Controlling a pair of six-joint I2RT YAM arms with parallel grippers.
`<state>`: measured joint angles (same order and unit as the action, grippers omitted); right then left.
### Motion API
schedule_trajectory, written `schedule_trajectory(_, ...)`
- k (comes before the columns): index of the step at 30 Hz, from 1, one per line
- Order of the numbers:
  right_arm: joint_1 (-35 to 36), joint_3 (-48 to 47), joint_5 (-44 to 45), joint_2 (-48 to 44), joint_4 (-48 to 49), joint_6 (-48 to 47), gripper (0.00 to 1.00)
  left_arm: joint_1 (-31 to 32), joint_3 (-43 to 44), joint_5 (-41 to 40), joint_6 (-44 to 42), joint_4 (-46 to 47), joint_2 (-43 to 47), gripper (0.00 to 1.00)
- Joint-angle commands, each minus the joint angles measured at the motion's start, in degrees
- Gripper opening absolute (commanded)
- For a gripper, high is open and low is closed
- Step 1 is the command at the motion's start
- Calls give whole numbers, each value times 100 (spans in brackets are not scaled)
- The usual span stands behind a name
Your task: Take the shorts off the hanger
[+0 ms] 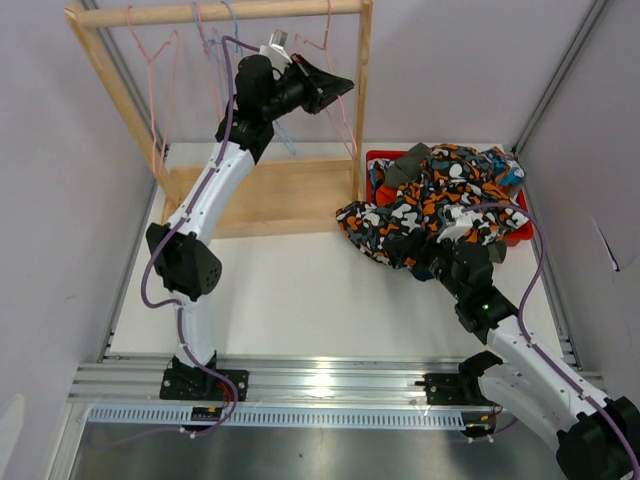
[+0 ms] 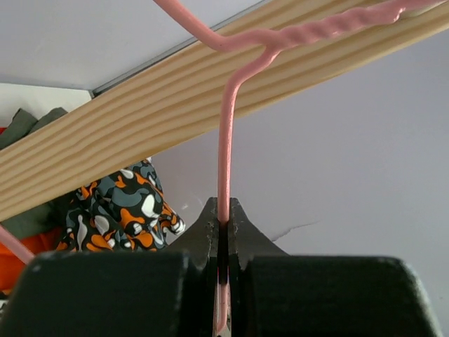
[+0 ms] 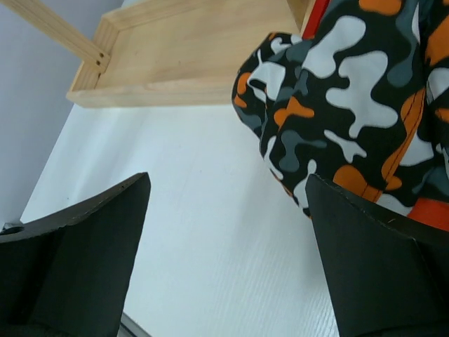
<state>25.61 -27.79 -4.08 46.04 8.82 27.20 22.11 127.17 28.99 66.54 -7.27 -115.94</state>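
Observation:
The blotch-print shorts [image 1: 400, 222] spill from the red bin [image 1: 377, 160] onto the white table. They also show in the right wrist view [image 3: 351, 91] and the left wrist view [image 2: 116, 207]. Olive green shorts [image 1: 407, 165] and teal-blue print shorts [image 1: 506, 167] lie in the bin's pile. My left gripper [image 1: 335, 88] is raised at the wooden rail and shut on a bare pink hanger's wire [image 2: 226, 161]. My right gripper [image 3: 228, 210] is open and empty well above the table, beside the blotch shorts' near edge; in the top view [image 1: 425, 262] it is dark against the fabric.
The wooden rack has a top rail [image 1: 200, 13], a right post [image 1: 362, 90] and a base board [image 1: 270, 195]. Bare pink hangers [image 1: 152, 70] and a blue one [image 1: 215, 45] hang from the rail. Grey walls stand close on both sides.

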Motion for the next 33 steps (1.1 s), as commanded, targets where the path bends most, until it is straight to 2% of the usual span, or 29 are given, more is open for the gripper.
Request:
schedule_trajectory(1, 76, 63, 214, -165, -249, 13, 99, -49, -569, -201, 236, 480, 581, 0)
schedule_trajectory(3, 102, 46, 197, -227, -284, 13, 99, -23, -808, -157, 228, 559, 792, 5)
schedule_trajectory(4, 111, 20, 205, -245, -310, 31, 99, -5, -895, -122, 201, 560, 844, 21)
schedule_trajectory(6, 181, -16, 240, -306, -372, 57, 99, 82, -958, -52, 114, 455, 1011, 46)
schedule_trajectory(7, 216, -68, 275, -332, -407, 57, 99, 109, -975, -26, 26, 419, 1064, 67)
schedule_trajectory(10, 339, -252, 477, -508, -670, 14, 99, 223, -1159, 150, 8, 463, 1345, 85)
schedule_trajectory(14, 401, -560, 811, -859, -1206, -153, 99, 390, -1694, 466, 43, 586, 1793, 92)
schedule_trajectory(16, 401, -701, 899, -1078, -1522, -189, 100, 531, -1994, 607, -27, 691, 2117, 99)
schedule_trajectory(20, 419, -1078, 944, -1439, -2014, -198, 99, 786, -2512, 836, -387, 596, 2698, 99)
schedule_trajectory(23, 436, -1289, 856, -1642, -2313, -163, 99, 935, -3214, 679, -1010, -271, 3348, 99)
schedule_trajectory(25, 437, -1404, 830, -1677, -2516, -92, 99, 936, -3636, 179, -1616, -817, 3821, 99)
schedule_trajectory(26, 437, -1439, 760, -1686, -2656, -83, 99, 936, -3699, -75, -1836, -1412, 3964, 99)
schedule_trajectory(27, 445, -1492, 733, -1695, -2701, -66, 100, 936, -3804, -704, -2282, -1705, 4078, 99)
schedule_trajectory(29, 445, -1492, 680, -1756, -2780, -22, 99, 936, -3884, -1297, -2619, -2485, 4324, 99)
schedule_trajectory(31, 454, -1457, 654, -1800, -2798, 57, 99, 936, -4094, -1963, -2909, -2718, 4474, 99)
schedule_trajectory(33, 480, -1431, 584, -1827, -2816, 101, 99, 936, -4253, -2300, -3085, -2894, 4764, 99)
